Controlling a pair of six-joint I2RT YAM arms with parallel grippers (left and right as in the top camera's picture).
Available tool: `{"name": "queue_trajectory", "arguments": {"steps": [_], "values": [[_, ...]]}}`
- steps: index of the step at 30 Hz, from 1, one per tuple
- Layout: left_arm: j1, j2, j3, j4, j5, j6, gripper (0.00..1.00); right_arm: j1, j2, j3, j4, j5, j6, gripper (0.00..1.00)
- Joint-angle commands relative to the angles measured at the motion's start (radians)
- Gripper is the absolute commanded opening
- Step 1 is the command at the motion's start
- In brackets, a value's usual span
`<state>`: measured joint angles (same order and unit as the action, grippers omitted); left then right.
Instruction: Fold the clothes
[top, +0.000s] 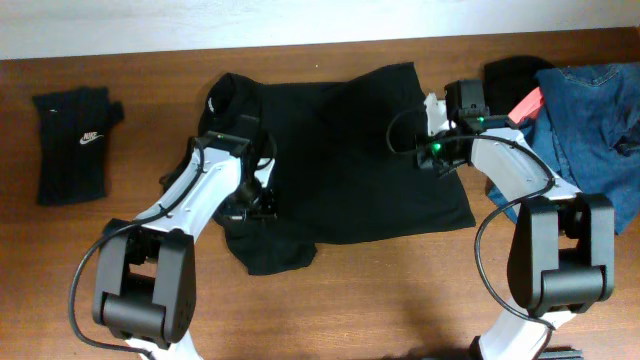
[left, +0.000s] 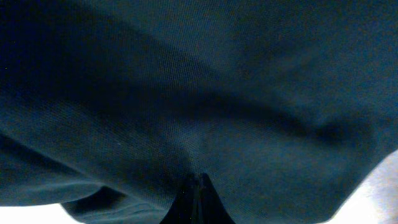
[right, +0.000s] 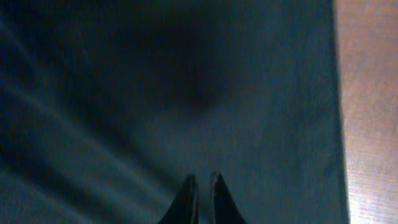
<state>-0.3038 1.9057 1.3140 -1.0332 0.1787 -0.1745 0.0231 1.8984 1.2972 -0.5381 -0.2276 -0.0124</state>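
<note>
A black shirt (top: 345, 150) lies spread in the middle of the table (top: 400, 290). The left gripper (top: 258, 200) is just above its 8 o'clock part. In the left wrist view the jaws are together and the dark cloth lies smooth beneath the fingertips (left: 198, 198), so they look shut on nothing. The right gripper (top: 430, 152) is at the shirt's 3 o'clock edge. In its wrist view the jaws stand almost together with only a thin slit. It is not possible to tell if cloth is between them. Bare wood shows just beside, at 3 o'clock.

A small folded black cloth (top: 75, 145) with a white logo lies well apart at 9 o'clock. Blue jeans (top: 590, 110) lie in a heap at 3 o'clock, and the right arm passes over their near edge. Another black garment (top: 515, 72) is at 2 o'clock, with a red thing (top: 527, 103) between it and the jeans. Both arms hide parts of the shirt.
</note>
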Motion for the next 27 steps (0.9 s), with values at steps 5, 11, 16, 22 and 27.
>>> {"name": "queue_trajectory", "arguments": {"steps": [5, 11, 16, 22, 27], "values": [[-0.022, -0.058, -0.049, 0.002, 0.035, -0.015, 0.01, 0.004, 0.007, 0.069, 0.116, -0.001, 0.017, 0.04], [-0.043, -0.2, -0.05, -0.076, 0.032, -0.034, 0.01, 0.018, 0.101, 0.247, 0.112, -0.057, 0.082, 0.04], [-0.043, -0.269, -0.063, -0.125, 0.031, -0.034, 0.01, 0.045, 0.259, 0.473, -0.002, -0.053, 0.092, 0.04], [-0.044, -0.279, -0.163, -0.065, 0.026, -0.05, 0.01, 0.069, 0.383, 0.628, -0.027, -0.052, 0.092, 0.04], [-0.047, -0.279, -0.302, 0.085, 0.051, -0.073, 0.01, 0.075, 0.41, 0.633, 0.009, -0.045, 0.092, 0.04]]}}
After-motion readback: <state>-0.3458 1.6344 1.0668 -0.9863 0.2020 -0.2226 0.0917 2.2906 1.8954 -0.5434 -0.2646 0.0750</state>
